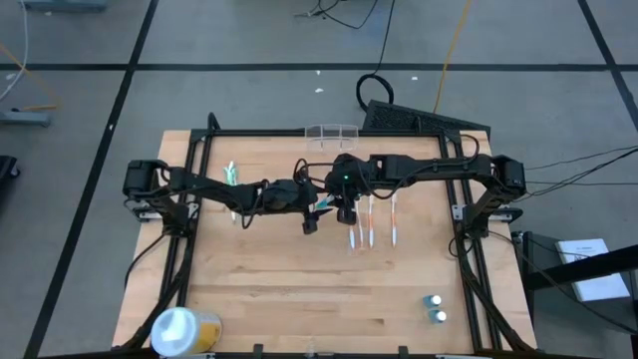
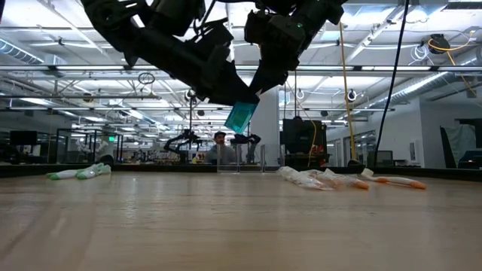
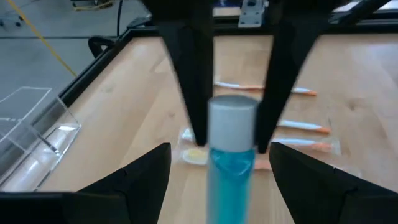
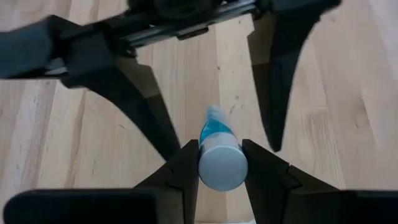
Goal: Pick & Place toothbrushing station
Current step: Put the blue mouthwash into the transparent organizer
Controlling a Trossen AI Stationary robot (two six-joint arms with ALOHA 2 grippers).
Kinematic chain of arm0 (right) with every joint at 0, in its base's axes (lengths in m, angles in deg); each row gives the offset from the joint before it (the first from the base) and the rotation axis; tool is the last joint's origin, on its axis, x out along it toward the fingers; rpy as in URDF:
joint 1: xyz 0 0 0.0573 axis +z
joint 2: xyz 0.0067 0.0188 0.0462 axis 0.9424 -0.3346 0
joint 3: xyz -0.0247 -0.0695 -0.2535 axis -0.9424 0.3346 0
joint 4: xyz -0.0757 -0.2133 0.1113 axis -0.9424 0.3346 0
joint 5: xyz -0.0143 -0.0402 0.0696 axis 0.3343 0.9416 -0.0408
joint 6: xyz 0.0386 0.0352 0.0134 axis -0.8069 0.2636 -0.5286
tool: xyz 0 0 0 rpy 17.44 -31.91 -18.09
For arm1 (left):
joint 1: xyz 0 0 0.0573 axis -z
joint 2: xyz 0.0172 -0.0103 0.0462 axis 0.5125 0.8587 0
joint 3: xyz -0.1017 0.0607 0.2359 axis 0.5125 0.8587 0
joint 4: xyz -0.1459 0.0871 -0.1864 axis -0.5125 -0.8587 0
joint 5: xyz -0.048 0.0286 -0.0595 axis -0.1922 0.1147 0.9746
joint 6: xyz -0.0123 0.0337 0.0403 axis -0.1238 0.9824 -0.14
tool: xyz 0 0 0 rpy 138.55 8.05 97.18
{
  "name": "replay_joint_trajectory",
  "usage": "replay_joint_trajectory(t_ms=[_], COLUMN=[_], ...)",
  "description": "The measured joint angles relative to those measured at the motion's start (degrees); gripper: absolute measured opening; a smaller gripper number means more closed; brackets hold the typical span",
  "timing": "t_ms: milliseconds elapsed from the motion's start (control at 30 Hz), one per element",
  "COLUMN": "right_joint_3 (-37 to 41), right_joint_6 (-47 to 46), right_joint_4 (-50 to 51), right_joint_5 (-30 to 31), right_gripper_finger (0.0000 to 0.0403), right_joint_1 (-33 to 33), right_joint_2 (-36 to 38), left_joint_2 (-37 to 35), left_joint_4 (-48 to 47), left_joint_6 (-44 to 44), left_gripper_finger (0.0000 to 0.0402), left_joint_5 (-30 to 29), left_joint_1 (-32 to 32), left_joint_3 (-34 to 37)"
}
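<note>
The toothbrushing station point(image 1: 332, 132) stands empty of my grip at the far edge of the table point(image 1: 299, 299), about midway along that edge, upright and well apart from both of my grippers. Between the station and the table's middle, my right gripper point(image 4: 222, 155) is clamped on the grey cap of a blue tube point(image 2: 241, 117), with one finger point(image 4: 184, 171) pressed against each side of the cap. The tube hangs above the wood, its flat crimped end pointing down and tilted. My left gripper point(image 3: 219, 149) meets it from the other side. Its fingers point(image 3: 146, 177) are spread wide on either side of the tube and touch neither the tube nor the cap. On the same side of the station as the tube, and a little toward my right arm, four orange-tipped toothbrushes point(image 1: 371, 231) lie side by side on the table, near the tube but below it. Off to the station's left, near my left arm, lie the green toothbrushes point(image 1: 231, 175). Far from the station, toward the opposite right corner, stand two small bottles point(image 1: 437, 309). The round white-and-yellow tub point(image 1: 179, 329) sits at the opposite left corner, as far from the station as anything on the table.
</note>
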Motion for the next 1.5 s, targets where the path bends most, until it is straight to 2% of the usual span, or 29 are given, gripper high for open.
replay_joint_trajectory(t_ms=[100,400,567,667,767,967,1033,1133,1267,1500], right_joint_3=[0.0,0.0,0.0,0.0,0.0,0.0,1.0,7.9,20.4,40.7], right_joint_6=[0.0,0.2,0.2,-0.1,-0.7,-1.6,-3.8,-5.1,-4.7,-6.3], right_joint_4=[-0.1,-0.7,-0.7,-0.7,0.4,12.8,13.0,6.7,-11.7,-55.1], right_joint_5=[0.0,0.4,0.2,0.1,0.9,11.5,13.3,13.3,13.0,8.3], right_gripper_finger=[0.0096,0.0096,0.0096,0.0101,0.0122,0.0184,0.0198,0.0209,0.0213,0.0202], right_joint_1=[0.0,0.0,0.0,0.0,-0.2,-0.7,-1.1,-1.1,-1.1,-1.1], right_joint_2=[0.0,0.0,0.0,0.0,0.9,6.7,8.0,10.8,13.0,15.6], left_joint_2=[0.0,0.0,0.0,0.0,0.0,0.0,0.0,0.0,0.0,-0.1], left_joint_4=[-0.7,-0.4,-0.2,-0.2,0.1,1.9,3.7,9.0,15.6,18.2], left_joint_6=[-0.3,-0.5,-0.4,-0.3,-0.7,-0.8,-0.8,-0.7,-0.5,-1.8], left_gripper_finger=[0.0248,0.0135,0.009,0.0082,0.0083,0.0082,0.0081,0.0081,0.0082,0.0081], left_joint_5=[0.0,1.9,2.5,2.5,2.1,1.1,1.9,6.5,13.0,18.5], left_joint_1=[-0.6,-1.2,-1.2,-1.2,-1.2,-1.7,-2.3,-3.5,-5.4,-9.3], left_joint_3=[-0.3,-0.3,-0.3,-0.3,-0.3,-0.3,-0.3,-0.3,-0.3,-0.3])
